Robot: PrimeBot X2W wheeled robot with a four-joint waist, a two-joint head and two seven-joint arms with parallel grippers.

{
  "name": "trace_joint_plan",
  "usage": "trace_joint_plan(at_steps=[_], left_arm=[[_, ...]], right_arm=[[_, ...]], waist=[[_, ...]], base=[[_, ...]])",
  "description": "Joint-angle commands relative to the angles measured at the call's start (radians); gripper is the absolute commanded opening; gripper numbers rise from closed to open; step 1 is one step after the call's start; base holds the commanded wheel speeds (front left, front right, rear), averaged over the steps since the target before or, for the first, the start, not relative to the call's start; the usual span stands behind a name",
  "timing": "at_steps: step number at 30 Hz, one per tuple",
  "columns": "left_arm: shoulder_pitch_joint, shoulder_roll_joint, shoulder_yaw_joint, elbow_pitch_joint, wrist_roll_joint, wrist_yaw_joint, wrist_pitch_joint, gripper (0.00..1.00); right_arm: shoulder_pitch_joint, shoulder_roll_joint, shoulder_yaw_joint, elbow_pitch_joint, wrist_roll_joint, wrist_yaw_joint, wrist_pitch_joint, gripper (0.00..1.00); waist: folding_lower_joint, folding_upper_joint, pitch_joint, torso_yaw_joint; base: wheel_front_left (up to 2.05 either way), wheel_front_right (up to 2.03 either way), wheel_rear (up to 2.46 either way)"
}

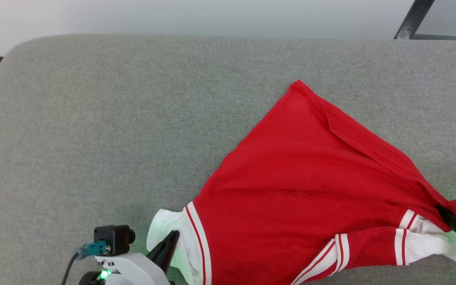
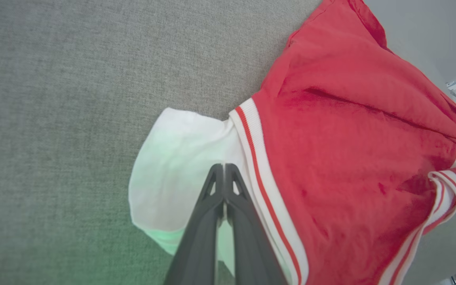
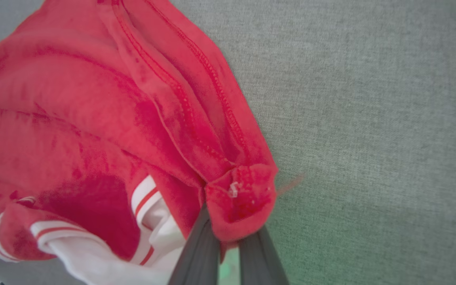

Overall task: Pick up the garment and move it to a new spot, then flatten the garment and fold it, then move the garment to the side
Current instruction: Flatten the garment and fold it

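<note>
The garment (image 1: 303, 190), red with white sleeves and red-white striped trim, lies spread on the grey cushion (image 1: 113, 118) with its print hidden. My left gripper (image 1: 173, 236) is at the lower left, its fingers (image 2: 212, 198) pressed together on the white sleeve (image 2: 172, 170). White cloth shows in the slit between them. At the right edge my right gripper (image 1: 451, 215) is shut on a bunched red hem corner (image 3: 240, 202). From there the red cloth runs taut toward the far corner (image 1: 299, 85). The other white sleeve (image 1: 430, 241) is crumpled beside the right fingers.
The grey cushion stretches wide to the left and behind the garment. Its rounded back edge (image 1: 212, 37) meets a pale wall. A dark metal strut (image 1: 414, 18) stands at the top right.
</note>
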Motion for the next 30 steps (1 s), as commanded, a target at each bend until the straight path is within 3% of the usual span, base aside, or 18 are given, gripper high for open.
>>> trace_joint_plan(at_steps=[1,4,5,6,7,8,20,25,30], left_arm=[[0.011,0.003,-0.001,-0.003,-0.001,0.003,-0.001,0.00],[0.014,0.003,-0.002,-0.002,-0.002,0.004,-0.001,0.00],[0.015,0.004,-0.003,-0.002,-0.002,0.004,-0.001,0.00],[0.017,0.004,-0.003,-0.002,-0.003,0.004,-0.002,0.00],[0.018,0.005,-0.003,-0.003,-0.004,0.004,-0.002,0.00],[0.017,0.006,-0.003,-0.003,-0.005,0.005,-0.003,0.00],[0.029,0.010,-0.008,-0.012,-0.003,0.010,0.000,0.00],[0.017,0.003,-0.013,-0.012,0.005,0.007,0.000,0.00],[-0.001,-0.011,-0.022,-0.005,0.012,-0.003,-0.003,0.00]], right_arm=[[0.016,0.005,-0.007,-0.005,-0.005,0.000,0.005,0.00],[0.023,0.021,-0.023,-0.018,-0.020,0.000,0.026,0.00],[0.027,0.024,-0.027,-0.023,-0.025,0.000,0.032,0.06],[0.031,0.026,-0.030,-0.030,-0.034,0.000,0.037,0.23],[0.037,0.030,-0.036,-0.033,-0.043,0.000,0.035,0.57],[0.043,0.036,-0.040,-0.036,-0.048,0.000,0.037,1.00],[0.032,0.045,-0.096,-0.170,-0.117,0.000,-0.003,1.00],[-0.027,0.006,-0.066,-0.296,-0.166,0.000,-0.113,1.00],[-0.139,-0.017,0.021,-0.321,-0.235,0.000,-0.254,1.00]], waist=[[0.0000,0.0000,-0.003,0.000],[0.0000,0.0000,-0.010,0.001],[0.0000,0.0000,-0.013,0.002],[0.0000,0.0000,-0.016,0.002],[0.0000,0.0000,-0.019,0.003],[0.0000,0.0000,-0.021,0.002],[0.0000,0.0000,-0.035,0.000],[0.0000,0.0000,-0.032,0.013],[0.0000,0.0000,-0.024,0.036]], base=[[0.00,0.00,0.00],[0.00,0.00,0.00],[0.00,0.00,0.00],[0.00,0.00,0.00],[0.00,0.00,0.00],[0.00,0.00,0.00],[0.00,0.00,0.00],[0.00,0.00,0.00],[0.00,0.00,0.00]])
